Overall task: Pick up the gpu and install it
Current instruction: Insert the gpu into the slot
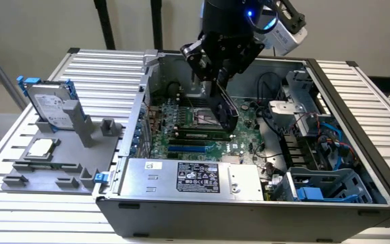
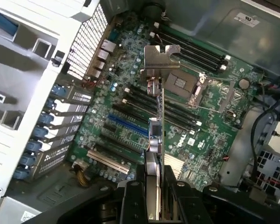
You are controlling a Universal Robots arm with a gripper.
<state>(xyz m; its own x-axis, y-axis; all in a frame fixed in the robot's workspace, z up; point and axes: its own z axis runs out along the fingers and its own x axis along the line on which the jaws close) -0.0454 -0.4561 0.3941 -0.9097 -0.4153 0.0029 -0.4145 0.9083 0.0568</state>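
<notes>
1. Here, the jaws of the gripper (image 2: pixel 154 189) were shut tight on the gpu (image 2: pixel 157 112).
2. The gpu stood on its thin edge, with its silver bracket (image 2: pixel 161 59) at the end far from the jaws.
3. It was over the green motherboard (image 2: pixel 210 140), inside the open computer case (image 1: pixel 249 213) near the middle of the exterior view. I could not tell if it touched the board.
4. The hard drive (image 1: pixel 51 104) and the small chip (image 1: pixel 40 148) sat on the grey tray (image 1: pixel 19 179) at the exterior view's left, well apart from the gpu.
</notes>
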